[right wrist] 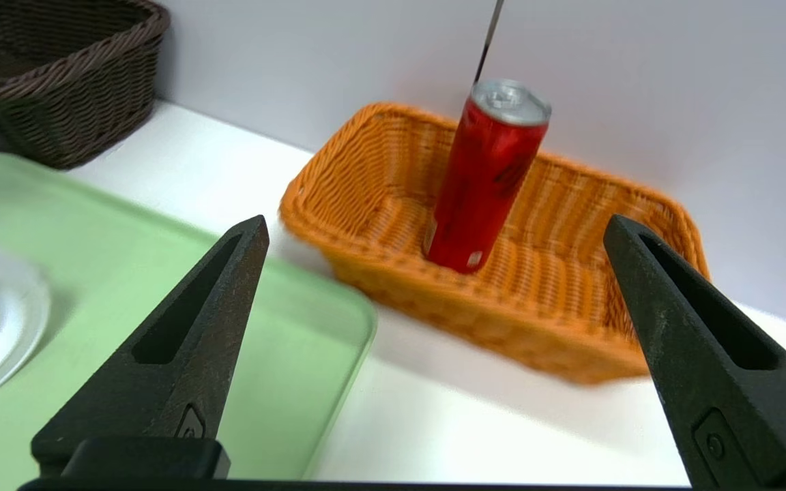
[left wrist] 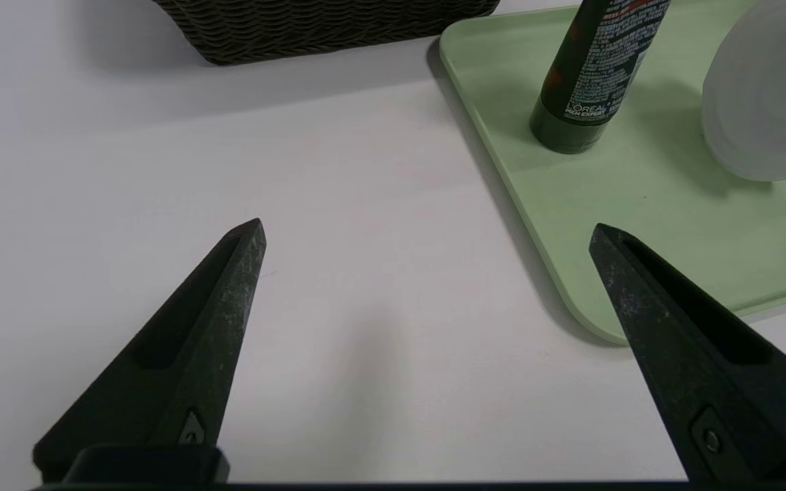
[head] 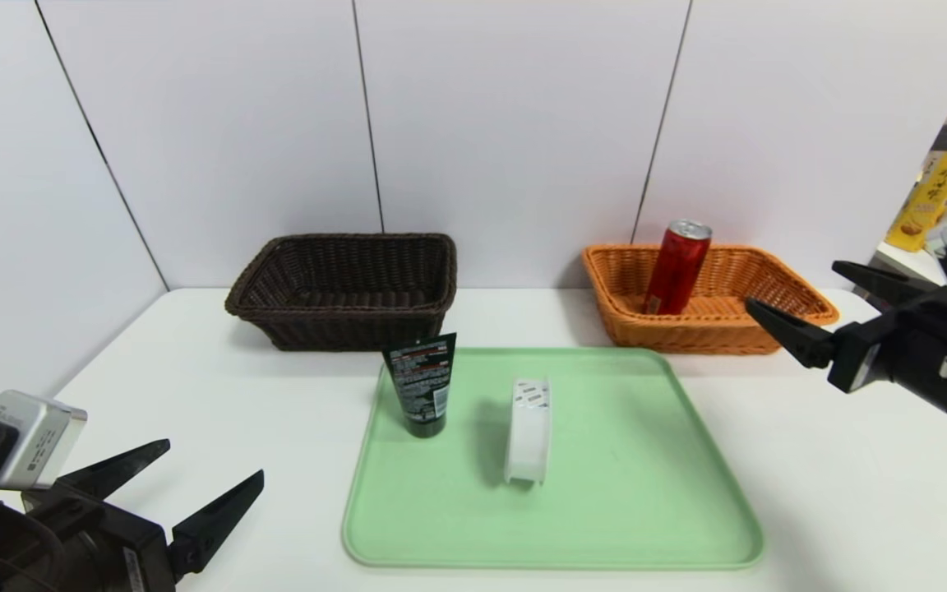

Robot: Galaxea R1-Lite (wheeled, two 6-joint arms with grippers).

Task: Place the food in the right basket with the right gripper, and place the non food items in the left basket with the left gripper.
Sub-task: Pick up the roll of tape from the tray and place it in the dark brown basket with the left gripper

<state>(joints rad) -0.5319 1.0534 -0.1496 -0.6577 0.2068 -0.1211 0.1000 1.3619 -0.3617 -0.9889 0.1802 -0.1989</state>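
can [head: 677, 267] upright in orange basket [head: 778, 325]; tube [head: 422, 384], roll [head: 528, 430] on tray [head: 646, 493]; right claw [head: 794, 306], left claw [head: 212, 469] spread, empty.

The right gripper [head: 792, 305] is hanging in the air at the right side, pointing roughly level and forward, its two black fingers [right wrist: 181, 341] spread wide with nothing between them. The left gripper [head: 212, 464] is sitting low at the near left, fingers [left wrist: 195, 327] likewise splayed apart and empty.
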